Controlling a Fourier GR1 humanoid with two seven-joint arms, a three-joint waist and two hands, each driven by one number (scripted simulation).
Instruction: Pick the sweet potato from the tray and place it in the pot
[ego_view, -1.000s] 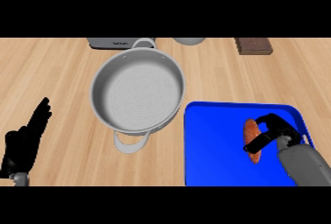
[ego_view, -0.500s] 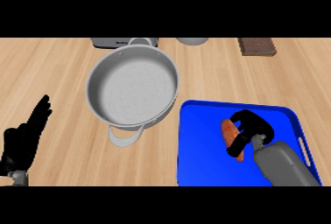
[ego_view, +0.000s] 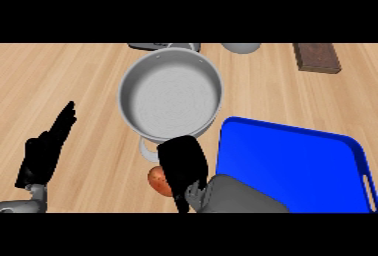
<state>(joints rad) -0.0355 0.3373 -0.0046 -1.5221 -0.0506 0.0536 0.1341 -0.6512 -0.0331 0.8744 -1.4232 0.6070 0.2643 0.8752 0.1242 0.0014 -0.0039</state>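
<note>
though mostly hidden behind the right hand (ego_view: 182, 162), whose fingers curl round it, the orange-brown sweet potato (ego_view: 158, 181) shows beside the blue tray (ego_view: 295, 165), below the pot (ego_view: 171, 95); left hand (ego_view: 46, 150) rests open.

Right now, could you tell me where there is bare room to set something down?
The blue tray holds nothing, and so does the pot. Bare counter lies between the resting left hand and the pot. It is crowded at the pot's near handle, where the right hand carries the sweet potato.

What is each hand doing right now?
Left hand: open, fingers straight, resting at the view's left.
Right hand: curled round the orange-brown sweet potato, holding it just short of the round grey metal pot.
</note>
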